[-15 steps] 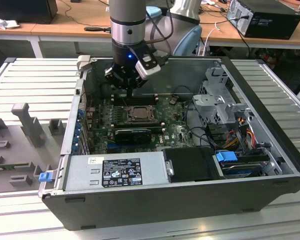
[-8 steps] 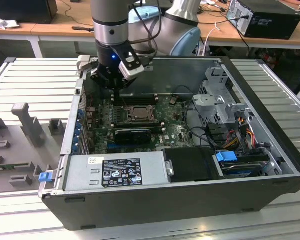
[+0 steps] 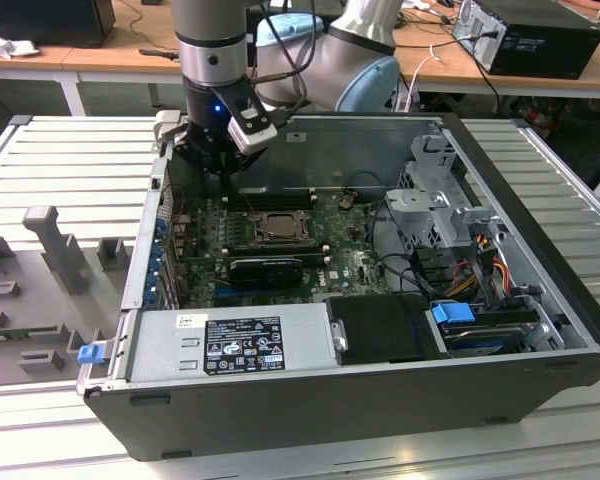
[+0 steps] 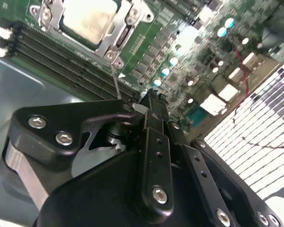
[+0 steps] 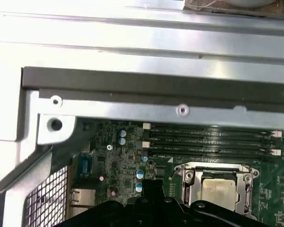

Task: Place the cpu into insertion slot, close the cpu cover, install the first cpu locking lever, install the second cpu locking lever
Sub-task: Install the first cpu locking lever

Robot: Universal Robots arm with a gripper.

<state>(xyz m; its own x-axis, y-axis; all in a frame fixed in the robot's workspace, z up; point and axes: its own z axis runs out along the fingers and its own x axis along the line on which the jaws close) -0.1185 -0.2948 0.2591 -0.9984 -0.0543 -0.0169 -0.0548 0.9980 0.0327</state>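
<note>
**Currently: gripper beside the loaded insertion slot, cover down**

Exterior view. An open computer case point(image 3: 540, 250) lies on its side. The insertion slot point(image 3: 248, 232) sits on the green circuit board point(image 3: 350, 262), and the cpu point(image 3: 278, 226) lies in it, silver top up. The gripper point(image 3: 215, 172) hangs just beyond the slot toward the exterior view's left, on the slot's far side. A long black card point(image 3: 268, 268) lies just beside the slot on its near side. Nearer still from the slot is the power supply point(image 3: 160, 345), which carries a black and white label point(image 3: 242, 345); its print cannot be made out. A blue tab point(image 3: 90, 352) sits well apart from the slot, at the case's near corner.

Second wrist view. The cpu point(image 4: 90, 19) rests flat in the slot, with the cpu cover point(image 4: 116, 35) lying closed around it as a silver frame. A thin wire lever point(image 4: 114, 80) runs from the cover's corner toward the gripper point(image 4: 152, 97). The jaws are clenched together, with nothing seen between them. The long black memory slots point(image 4: 61, 61) run just beside the slot.

First wrist view. The cpu point(image 5: 217, 189) shows through the window of the cover point(image 5: 191, 182). The gripper point(image 5: 151, 188) is near the slot's corner. The memory slots point(image 5: 208, 139) lie just beyond the slot and bear tiny white lettering that is not legible. A mesh grille point(image 5: 47, 194) stands well apart from the slot.
</note>
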